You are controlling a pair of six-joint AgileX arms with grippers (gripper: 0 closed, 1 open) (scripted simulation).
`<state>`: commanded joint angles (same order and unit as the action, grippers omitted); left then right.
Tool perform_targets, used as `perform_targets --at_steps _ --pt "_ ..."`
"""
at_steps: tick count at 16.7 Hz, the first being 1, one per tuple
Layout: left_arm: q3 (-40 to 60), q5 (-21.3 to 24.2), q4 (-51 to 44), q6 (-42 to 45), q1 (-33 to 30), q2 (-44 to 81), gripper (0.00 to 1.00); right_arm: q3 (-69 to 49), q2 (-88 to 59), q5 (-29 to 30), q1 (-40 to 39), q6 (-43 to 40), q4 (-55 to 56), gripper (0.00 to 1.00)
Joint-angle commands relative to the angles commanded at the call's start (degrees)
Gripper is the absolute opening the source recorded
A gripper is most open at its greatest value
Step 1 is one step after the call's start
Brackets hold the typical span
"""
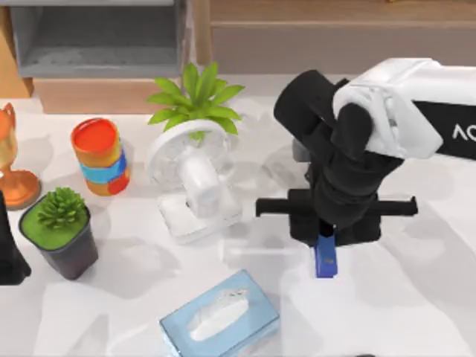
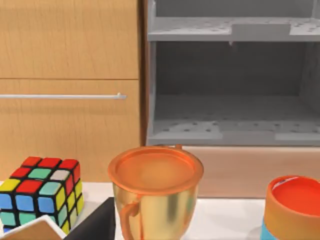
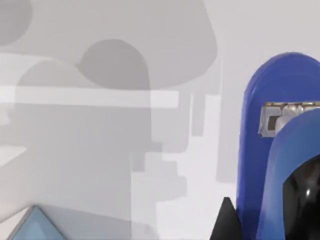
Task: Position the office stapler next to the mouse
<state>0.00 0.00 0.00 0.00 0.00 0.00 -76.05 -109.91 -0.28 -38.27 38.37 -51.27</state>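
Note:
The office stapler (image 1: 324, 257), a narrow bright-blue bar, sticks out from under my right gripper (image 1: 326, 239) right of the table's middle. That gripper points down and is shut on the stapler. In the right wrist view the stapler (image 3: 260, 165) looms close, with black fingers (image 3: 304, 200) beside it and the gripper's shadow on the white table behind. The mouse is hidden. A small grey shape (image 1: 300, 151) peeks out behind the right arm, and I cannot tell what it is. My left arm (image 1: 9, 256) is parked at the left edge.
A light-blue tissue box (image 1: 220, 316) lies just front-left of the stapler. A white desk fan (image 1: 192, 178), a leafy plant (image 1: 195, 97), an orange and blue cup (image 1: 100, 156), a potted succulent (image 1: 61, 230) and a gold trophy (image 2: 155, 192) stand to the left. A colour cube (image 2: 42, 195) sits beside the trophy.

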Motion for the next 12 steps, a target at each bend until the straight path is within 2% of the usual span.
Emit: perform_targets --at_steps 10,12 --pt "0.0 0.0 0.0 0.0 0.0 0.0 1.00 2.6 -3.3 0.2 1.2 0.1 1.3 0.00" --pt "0.0 0.0 0.0 0.0 0.0 0.0 1.00 2.6 -3.3 0.2 1.2 0.1 1.3 0.15"
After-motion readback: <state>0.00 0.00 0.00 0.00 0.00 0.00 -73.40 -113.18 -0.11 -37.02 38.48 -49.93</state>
